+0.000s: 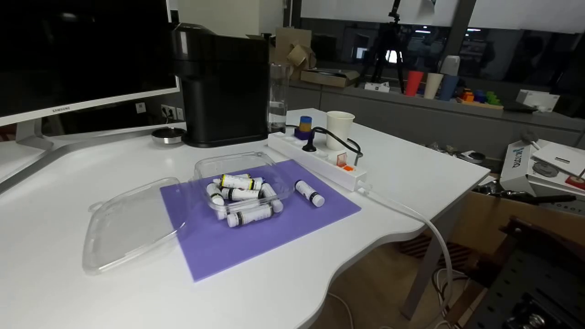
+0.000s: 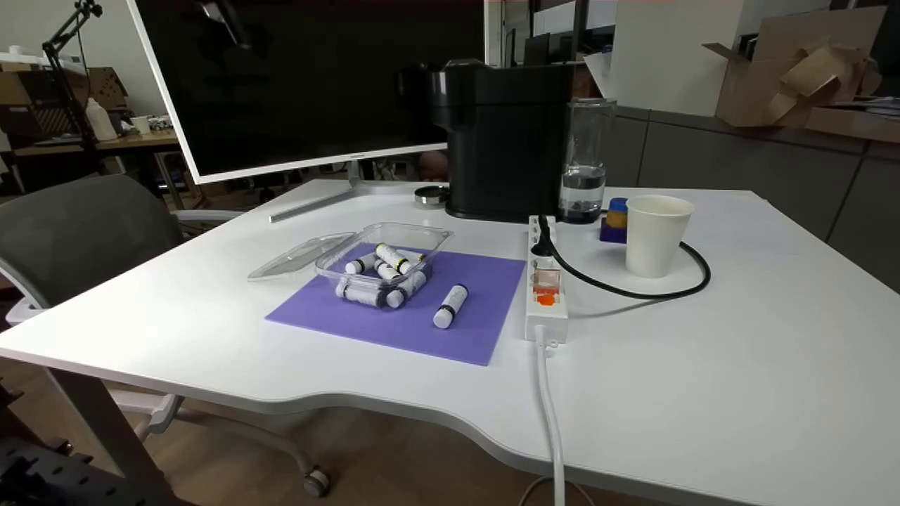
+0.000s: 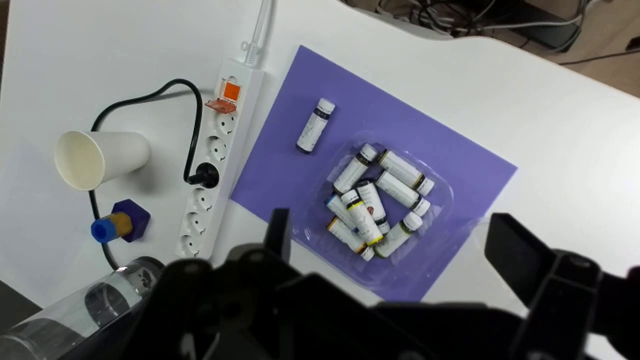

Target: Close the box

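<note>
The box is a see-through plastic clamshell that lies open. Its base stands on the purple mat and holds several small white-labelled bottles. Its lid half is folded out flat beside the base, mostly on the white table. The lid also shows in an exterior view, next to the base. In the wrist view the base lies below and ahead of my gripper, whose fingers are wide apart and empty. The lid is mostly hidden there. Neither exterior view shows the gripper.
A loose bottle lies on the mat outside the box. A white power strip with a black cable borders the mat. A paper cup, a glass cylinder, a tall black appliance and a monitor stand around.
</note>
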`<action>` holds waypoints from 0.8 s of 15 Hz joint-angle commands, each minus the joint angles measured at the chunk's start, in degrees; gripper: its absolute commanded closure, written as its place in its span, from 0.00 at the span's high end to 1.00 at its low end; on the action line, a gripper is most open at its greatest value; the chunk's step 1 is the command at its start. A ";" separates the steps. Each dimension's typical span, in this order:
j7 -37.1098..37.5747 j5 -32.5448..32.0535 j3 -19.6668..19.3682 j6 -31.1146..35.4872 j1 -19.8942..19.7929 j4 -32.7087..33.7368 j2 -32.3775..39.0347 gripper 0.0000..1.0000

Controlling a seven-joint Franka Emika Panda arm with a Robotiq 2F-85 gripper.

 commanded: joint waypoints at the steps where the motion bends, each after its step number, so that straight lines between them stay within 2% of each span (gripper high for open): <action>1: -0.88 -2.94 0.82 1.34 0.97 -2.14 3.64 1.00; 8: -1.68 -2.00 0.82 1.40 2.14 -3.18 5.98 1.00; 10: -1.33 -4.82 1.42 2.29 1.98 -3.71 6.91 1.00; 12: -0.68 -9.97 2.41 6.02 2.09 -5.28 7.96 1.00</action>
